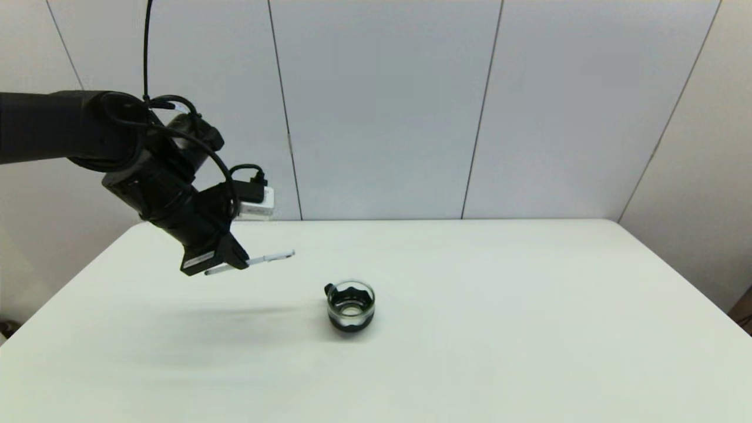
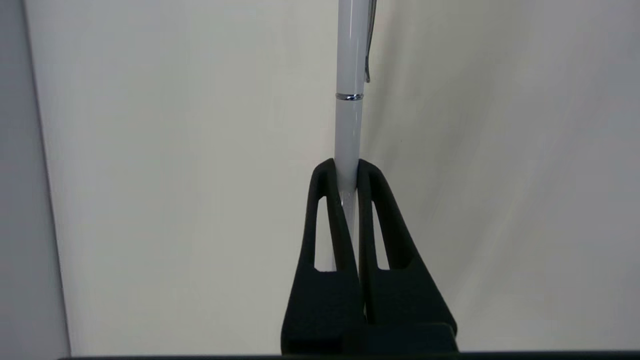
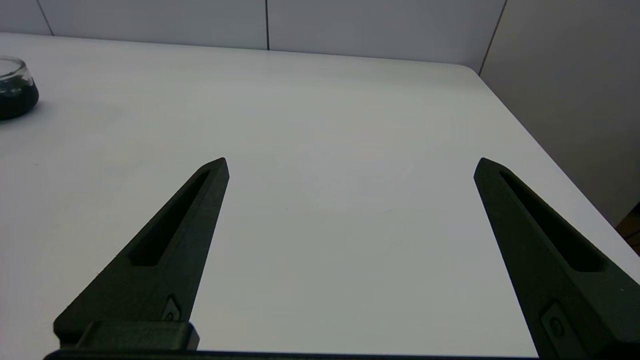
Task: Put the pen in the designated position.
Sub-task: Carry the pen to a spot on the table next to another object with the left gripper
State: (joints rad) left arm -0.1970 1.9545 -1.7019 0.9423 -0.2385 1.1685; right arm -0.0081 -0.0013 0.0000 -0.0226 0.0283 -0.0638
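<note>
Left hand point(image 1: 235, 262) clamped mid-barrel on the pen point(image 1: 271, 257), aloft over the worktop point(image 1: 529, 329). Light, stiff, glossy barrel: likely slippery.

**Off-task items on the tabletop**

One white table point(image 1: 529, 329), filling the lower part of the head view, rounded far corners, right edge visible. One small glass cup point(image 1: 350, 306) standing upright near the table's middle, somewhat toward the left; clear rim, dark lower part, small dark handle on its left side. Also seen at the edge of the right wrist view point(image 3: 15, 87). Behind the table, pale wall panels point(image 1: 382, 106) split by thin dark seams.
</note>
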